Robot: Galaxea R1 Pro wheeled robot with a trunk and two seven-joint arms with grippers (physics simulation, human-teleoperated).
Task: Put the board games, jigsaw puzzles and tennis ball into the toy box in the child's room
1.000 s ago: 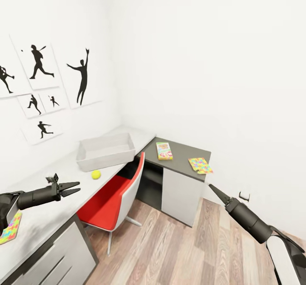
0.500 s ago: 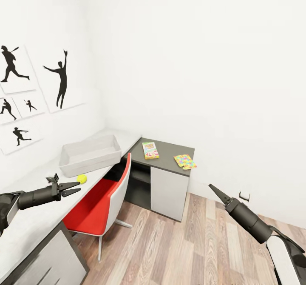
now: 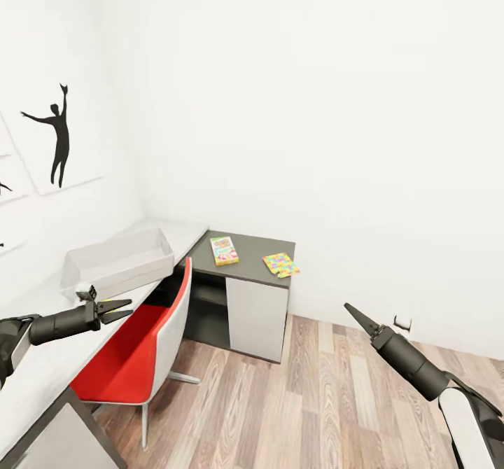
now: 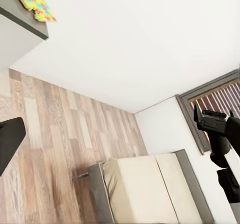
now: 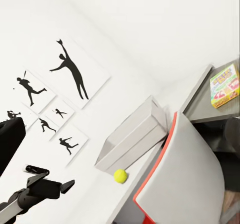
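On the dark grey corner tabletop (image 3: 245,267), green-edged board game (image 3: 224,250) is best approached squarely; left end effector (image 3: 115,310) open, right end effector (image 3: 353,313) open.

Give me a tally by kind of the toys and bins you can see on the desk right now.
Board games: 1, green-edged board game on the dark corner section
Jigsaw puzzles: 1, yellow jigsaw puzzle beside it
Tennis balls: 1, tennis ball next to the bin
Toy boxes: 1, toy box, with nothing visible inside
Total: 4

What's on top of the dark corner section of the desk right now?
Two flat toys lie apart there: a green-edged board game and a yellow jigsaw puzzle overhanging the edge. Anything beneath them is hidden.
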